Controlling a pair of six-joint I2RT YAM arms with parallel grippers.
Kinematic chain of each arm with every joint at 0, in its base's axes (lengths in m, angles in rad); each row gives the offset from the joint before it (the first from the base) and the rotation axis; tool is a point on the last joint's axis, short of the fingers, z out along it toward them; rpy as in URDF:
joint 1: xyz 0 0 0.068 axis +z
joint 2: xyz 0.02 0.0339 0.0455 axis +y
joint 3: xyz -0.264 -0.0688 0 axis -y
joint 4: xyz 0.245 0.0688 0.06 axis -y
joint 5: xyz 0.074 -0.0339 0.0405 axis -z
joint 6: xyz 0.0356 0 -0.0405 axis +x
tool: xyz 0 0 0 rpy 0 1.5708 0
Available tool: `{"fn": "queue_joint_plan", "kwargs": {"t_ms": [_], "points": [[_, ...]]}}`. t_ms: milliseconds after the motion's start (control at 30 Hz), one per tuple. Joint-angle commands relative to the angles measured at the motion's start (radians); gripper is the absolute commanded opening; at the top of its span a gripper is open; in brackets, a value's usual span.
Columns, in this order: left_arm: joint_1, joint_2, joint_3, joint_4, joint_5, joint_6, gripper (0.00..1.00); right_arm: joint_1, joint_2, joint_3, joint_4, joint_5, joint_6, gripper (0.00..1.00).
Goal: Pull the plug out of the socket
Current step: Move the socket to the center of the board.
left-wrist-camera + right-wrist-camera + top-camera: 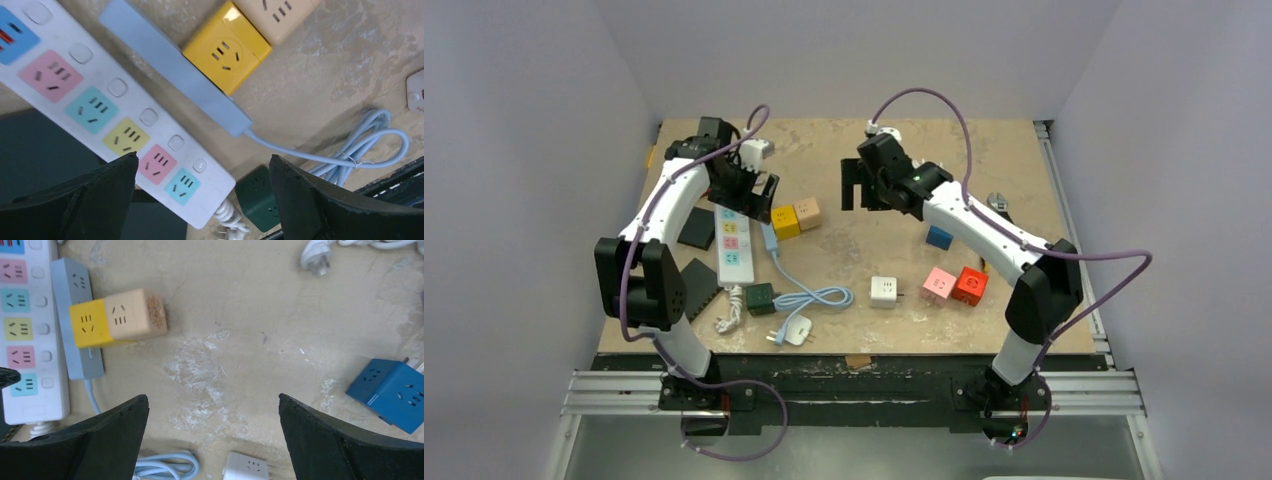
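Observation:
A yellow socket cube (785,221) and a beige socket cube (808,212) sit joined side by side at mid-table; both show in the left wrist view (227,52) (277,12) and the right wrist view (87,323) (132,314). A pink cube (939,284) and a red cube (970,285) sit joined at the right. My left gripper (759,200) (203,157) is open and empty above the white power strip (733,243) (100,100). My right gripper (856,187) (213,397) is open and empty over bare table, right of the yellow-beige pair.
A light blue strip (769,237) (170,65) lies beside the white strip, its cable (814,297) coiled to a white plug (796,331). A green cube (760,298) (257,195), a white cube (883,291) (247,467) and a blue cube (940,237) (392,392) lie loose. Black pads (696,228) lie at the left.

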Motion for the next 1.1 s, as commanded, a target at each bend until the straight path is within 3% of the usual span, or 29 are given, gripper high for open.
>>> {"fn": "queue_joint_plan", "kwargs": {"t_ms": [0, 333, 833, 933, 1067], "points": [[-0.016, -0.015, -0.102, 0.063, 0.037, -0.106, 1.00, 0.030, -0.009, 0.005, 0.054, 0.058, -0.034, 0.99], [-0.044, 0.097, -0.221, 0.132, 0.076, -0.207, 1.00, 0.030, -0.111, -0.139, 0.118, 0.126, -0.004, 0.98], [-0.100, 0.230, -0.102, 0.179, 0.040, -0.211, 1.00, 0.030, -0.233, -0.270, 0.192, 0.202, 0.002, 0.95], [-0.135, 0.222, -0.113, 0.182, 0.020, -0.167, 0.91, 0.030, -0.244, -0.282, 0.196, 0.216, 0.002, 0.95], [-0.176, 0.209, -0.146, 0.192, 0.014, -0.104, 0.69, 0.028, -0.261, -0.299, 0.201, 0.233, 0.000, 0.95]]}}
